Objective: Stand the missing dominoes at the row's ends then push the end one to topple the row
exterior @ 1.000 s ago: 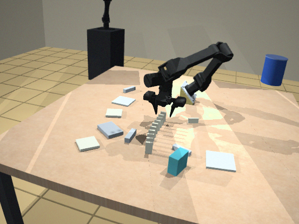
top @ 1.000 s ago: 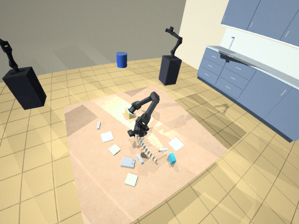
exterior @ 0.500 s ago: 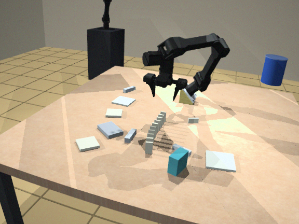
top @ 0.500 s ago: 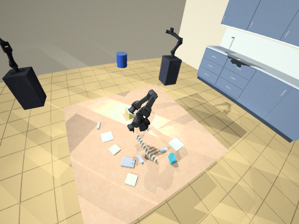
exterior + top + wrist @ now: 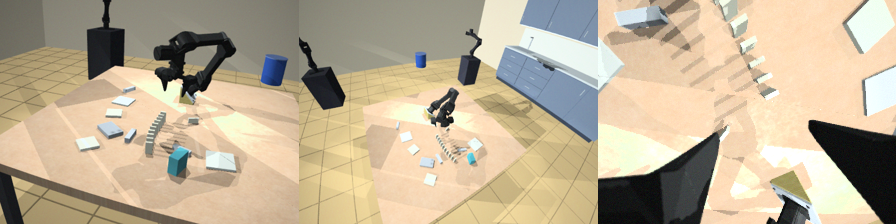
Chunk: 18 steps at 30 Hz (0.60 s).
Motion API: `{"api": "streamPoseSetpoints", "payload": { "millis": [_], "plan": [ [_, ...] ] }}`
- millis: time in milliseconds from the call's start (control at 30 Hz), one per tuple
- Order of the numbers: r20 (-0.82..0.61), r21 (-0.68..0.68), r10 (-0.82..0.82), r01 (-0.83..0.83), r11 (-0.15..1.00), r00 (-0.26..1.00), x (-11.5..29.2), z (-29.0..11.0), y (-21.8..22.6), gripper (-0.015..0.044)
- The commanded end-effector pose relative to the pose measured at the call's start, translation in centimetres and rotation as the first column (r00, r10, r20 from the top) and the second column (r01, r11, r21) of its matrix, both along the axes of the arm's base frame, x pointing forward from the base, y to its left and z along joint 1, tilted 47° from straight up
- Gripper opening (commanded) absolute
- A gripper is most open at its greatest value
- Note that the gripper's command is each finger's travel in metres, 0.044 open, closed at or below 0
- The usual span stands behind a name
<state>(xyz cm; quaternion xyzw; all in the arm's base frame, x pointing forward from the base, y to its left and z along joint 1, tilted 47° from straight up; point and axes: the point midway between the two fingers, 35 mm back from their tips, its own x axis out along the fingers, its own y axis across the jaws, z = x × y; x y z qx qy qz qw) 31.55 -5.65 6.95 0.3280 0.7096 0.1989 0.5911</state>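
Note:
A row of several pale dominoes (image 5: pixel 445 149) (image 5: pixel 155 127) (image 5: pixel 757 62) stands on the table (image 5: pixel 403 194) (image 5: pixel 52 161). My gripper (image 5: pixel 441 124) (image 5: pixel 174 91) (image 5: pixel 763 130) is open and empty. It hangs well above the table, just past the row's far end, apart from the dominoes. Loose dominoes lie flat: one (image 5: pixel 193 120) (image 5: pixel 447 128) beside the far end, one (image 5: pixel 130 135) (image 5: pixel 439 158) left of the near end, one (image 5: pixel 128 89) (image 5: pixel 397 125) further off, and one (image 5: pixel 462 149) (image 5: pixel 640 17) behind the teal block.
A teal block (image 5: pixel 471 158) (image 5: pixel 177 162) stands near the row's near end. A yellow wedge (image 5: pixel 427 112) (image 5: pixel 185 98) (image 5: pixel 790 184) sits by the arm's base. Several flat tiles (image 5: pixel 110 129) (image 5: pixel 220 161) lie on both sides. A blue cylinder (image 5: pixel 273 69) is beyond the table.

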Motion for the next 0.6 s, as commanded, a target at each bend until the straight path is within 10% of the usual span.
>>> {"api": "streamPoseSetpoints", "payload": {
  "millis": [0,200,567],
  "plan": [
    [-0.267,-0.06,-0.268,0.262,0.963,0.926,-1.8,1.2,4.8,0.044],
    [-0.496,-0.19,-0.506,0.481,0.856,0.705,-4.2,1.8,9.1,0.044],
    [-0.502,-0.195,-0.513,0.486,0.852,0.696,-4.5,1.8,9.2,0.044]
  ]
}}
